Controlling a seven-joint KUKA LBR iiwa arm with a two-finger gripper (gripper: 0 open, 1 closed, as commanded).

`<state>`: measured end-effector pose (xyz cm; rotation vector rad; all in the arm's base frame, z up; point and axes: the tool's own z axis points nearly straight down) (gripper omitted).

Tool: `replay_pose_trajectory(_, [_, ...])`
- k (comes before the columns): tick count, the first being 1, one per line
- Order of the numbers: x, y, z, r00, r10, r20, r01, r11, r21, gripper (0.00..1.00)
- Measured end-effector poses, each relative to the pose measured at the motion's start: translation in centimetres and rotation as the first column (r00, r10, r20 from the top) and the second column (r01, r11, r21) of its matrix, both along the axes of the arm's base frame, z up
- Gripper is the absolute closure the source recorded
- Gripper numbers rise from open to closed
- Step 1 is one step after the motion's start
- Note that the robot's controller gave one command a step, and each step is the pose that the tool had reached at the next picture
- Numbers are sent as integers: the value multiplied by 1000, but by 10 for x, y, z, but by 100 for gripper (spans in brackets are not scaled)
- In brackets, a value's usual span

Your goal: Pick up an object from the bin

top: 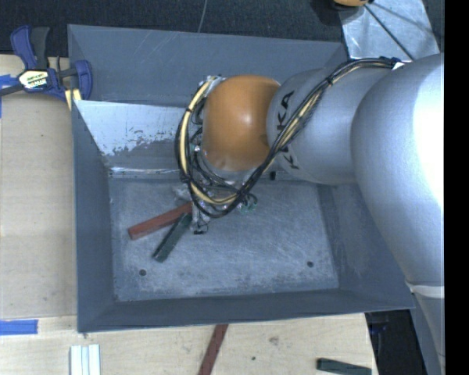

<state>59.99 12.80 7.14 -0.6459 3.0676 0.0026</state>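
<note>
Two thin sticks lie crossed on the bin floor, left of centre. The reddish-brown flat stick (152, 223) runs from lower left up to the right. The dark, nearly black stick (169, 242) slants more steeply beneath it. Their right-hand ends meet just under my gripper (198, 222), which hangs low over that spot. Most of the gripper is hidden by the wrist above it. I cannot see whether it touches either stick.
The arm reaches in from the right, and its orange wrist cover and cables hang over the back middle of the bin. The back wall rises close behind the gripper. The sloped left wall stands a short way beyond the sticks' left ends.
</note>
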Motion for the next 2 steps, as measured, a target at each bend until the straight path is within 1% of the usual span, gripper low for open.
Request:
replay_pose_trajectory(1, [6, -8, 51, 1000, -5, -9, 4, 1000, -3, 100])
replay_pose_trajectory(2, [-7, -7, 136, 998, 63, -3, -63, 998, -2, 100])
